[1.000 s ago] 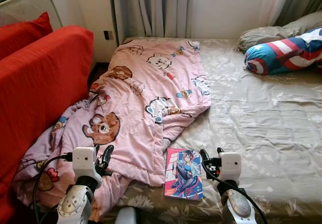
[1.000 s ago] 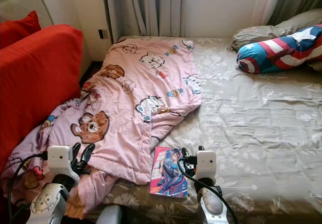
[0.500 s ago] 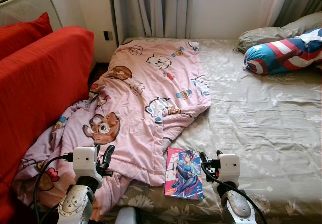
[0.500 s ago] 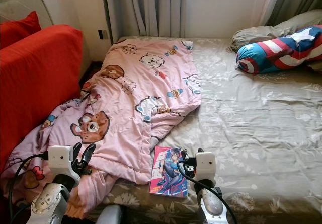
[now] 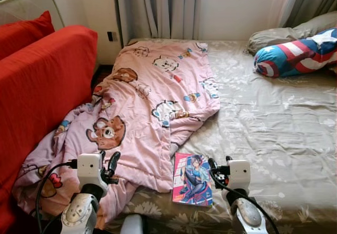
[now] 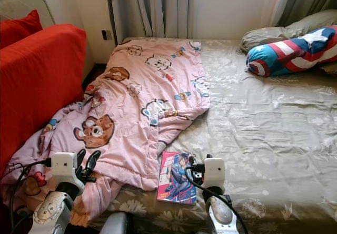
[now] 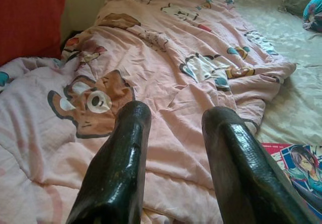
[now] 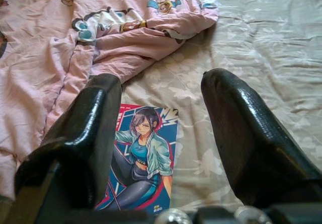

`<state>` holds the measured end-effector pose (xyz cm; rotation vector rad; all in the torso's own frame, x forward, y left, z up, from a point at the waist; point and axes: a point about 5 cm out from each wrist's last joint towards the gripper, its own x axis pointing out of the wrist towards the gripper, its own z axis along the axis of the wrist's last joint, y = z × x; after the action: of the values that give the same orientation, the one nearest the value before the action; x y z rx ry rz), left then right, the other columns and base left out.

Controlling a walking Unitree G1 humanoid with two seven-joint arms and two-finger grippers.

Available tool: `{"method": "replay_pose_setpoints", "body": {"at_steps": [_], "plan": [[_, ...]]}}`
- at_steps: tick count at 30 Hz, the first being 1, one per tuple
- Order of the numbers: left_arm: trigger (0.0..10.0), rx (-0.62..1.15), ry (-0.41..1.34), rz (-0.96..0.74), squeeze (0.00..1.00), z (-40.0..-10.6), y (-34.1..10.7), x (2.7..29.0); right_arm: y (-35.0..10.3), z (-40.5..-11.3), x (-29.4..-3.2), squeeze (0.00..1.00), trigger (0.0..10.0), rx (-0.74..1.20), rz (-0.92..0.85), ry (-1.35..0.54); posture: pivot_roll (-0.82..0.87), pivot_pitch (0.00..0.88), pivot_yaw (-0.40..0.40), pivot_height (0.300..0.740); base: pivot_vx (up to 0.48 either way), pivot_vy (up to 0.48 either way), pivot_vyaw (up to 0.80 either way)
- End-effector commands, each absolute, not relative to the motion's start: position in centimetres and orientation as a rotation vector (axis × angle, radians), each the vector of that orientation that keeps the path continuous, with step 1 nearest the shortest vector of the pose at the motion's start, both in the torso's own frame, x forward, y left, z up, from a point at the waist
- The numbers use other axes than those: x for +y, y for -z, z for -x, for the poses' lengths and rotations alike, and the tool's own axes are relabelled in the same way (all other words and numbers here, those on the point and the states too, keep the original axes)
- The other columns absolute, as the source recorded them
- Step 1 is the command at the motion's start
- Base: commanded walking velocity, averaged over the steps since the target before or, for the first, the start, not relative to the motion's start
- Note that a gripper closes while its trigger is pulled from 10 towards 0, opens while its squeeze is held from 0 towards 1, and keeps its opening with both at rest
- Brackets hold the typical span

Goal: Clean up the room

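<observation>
A comic book [image 5: 192, 179] with a drawn figure on its cover lies flat near the front edge of the bed [image 5: 274, 118], beside the edge of a crumpled pink cartoon blanket [image 5: 152, 102]. My right gripper [image 5: 217, 166] hovers open just right of the book, which shows below its fingers in the right wrist view as the book [image 8: 143, 156]. My left gripper [image 5: 108, 163] is open above the blanket's lower part, with the blanket [image 7: 166, 73] spread under its fingers [image 7: 121, 168].
A red sofa [image 5: 37, 92] stands close on the left, and the blanket hangs down between it and the bed. A star-and-stripe cushion [image 5: 297, 52] and a grey pillow [image 5: 279, 34] lie at the bed's far right. Curtains [image 5: 158, 8] hang behind.
The view is almost unchanged. Both grippers stay open in about the same places.
</observation>
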<state>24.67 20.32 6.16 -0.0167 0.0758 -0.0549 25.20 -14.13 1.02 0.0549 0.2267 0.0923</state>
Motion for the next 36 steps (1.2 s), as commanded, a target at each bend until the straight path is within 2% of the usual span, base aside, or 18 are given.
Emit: {"method": "replay_pose_setpoints", "body": {"at_steps": [1, 15, 19, 36], "plan": [[10.0, 0.059, 0.056, 0.022, 0.0, -24.7, -6.62, 20.29, -1.23, -25.43, -14.11, 0.0, 10.0, 0.215, -0.059, -0.092, 0.03, 0.028, 0.001, 0.64, 0.0, 0.0, 0.0], [10.0, 0.06, 0.059, 0.017, 0.0, -24.77, -6.66, 20.41, -0.99, -25.52, -13.8, 0.0, 10.0, 0.24, -0.049, -0.1, 0.03, 0.029, 0.004, 0.64, 0.0, 0.0, 0.0], [10.0, 0.059, 0.059, 0.016, 0.0, -24.82, -6.67, 20.42, -1.09, -25.6, -13.76, 0.0, 10.0, 0.227, -0.045, -0.099, 0.03, 0.028, 0.005, 0.615, 0.0, 0.0, 0.0], [10.0, 0.062, 0.067, 0.018, 0.0, -24.72, -6.69, 20.4, -1.15, -25.58, -13.73, 0.0, 10.0, 0.215, -0.066, -0.093, 0.03, 0.033, 0.01, 0.615, 0.0, 0.0, 0.0]]}}
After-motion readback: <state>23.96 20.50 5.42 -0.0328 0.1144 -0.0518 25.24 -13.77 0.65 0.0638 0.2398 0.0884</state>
